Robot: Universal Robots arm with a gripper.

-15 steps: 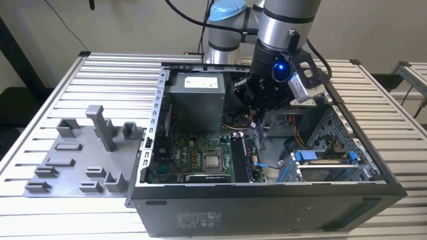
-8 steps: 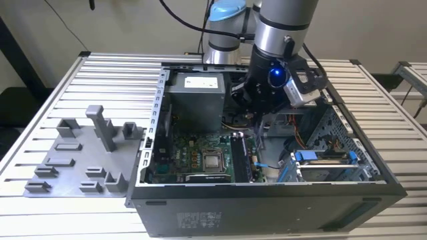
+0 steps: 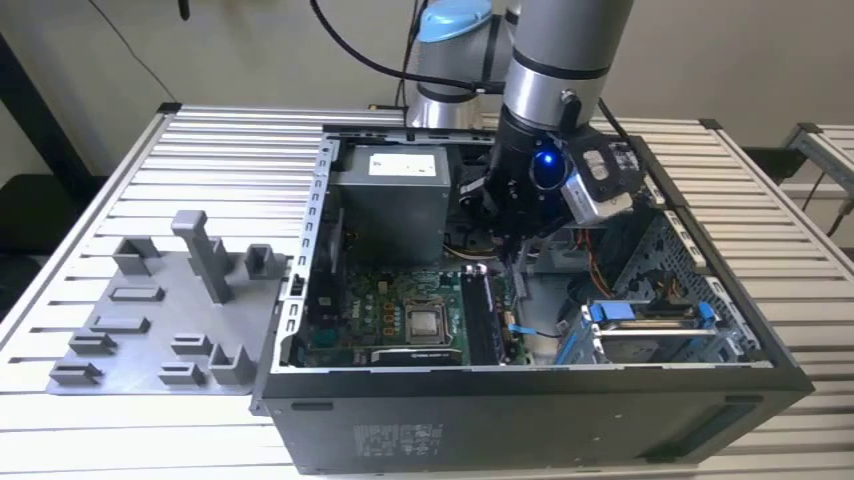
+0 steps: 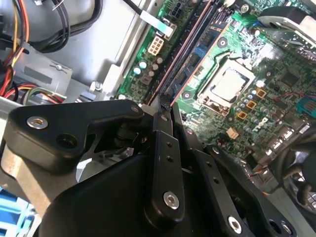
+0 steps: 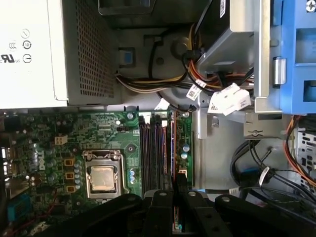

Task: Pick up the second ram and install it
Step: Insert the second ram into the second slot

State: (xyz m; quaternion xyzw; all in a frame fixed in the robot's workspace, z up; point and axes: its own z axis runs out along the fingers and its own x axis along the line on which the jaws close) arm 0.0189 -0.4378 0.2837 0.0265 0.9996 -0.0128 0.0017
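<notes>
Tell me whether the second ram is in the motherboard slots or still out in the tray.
In: the gripper holds the ram edge-down among the slots; full seating cannot be told.

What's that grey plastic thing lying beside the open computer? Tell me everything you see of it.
The grey tray looks like matte moulded plastic: a flat base carrying upright posts, the tallest toward its far side, and low blocks nearer the front. It lies flat on the slatted metal table, at the exterior view's left of the computer case, one edge reaching the case's wall.
</notes>
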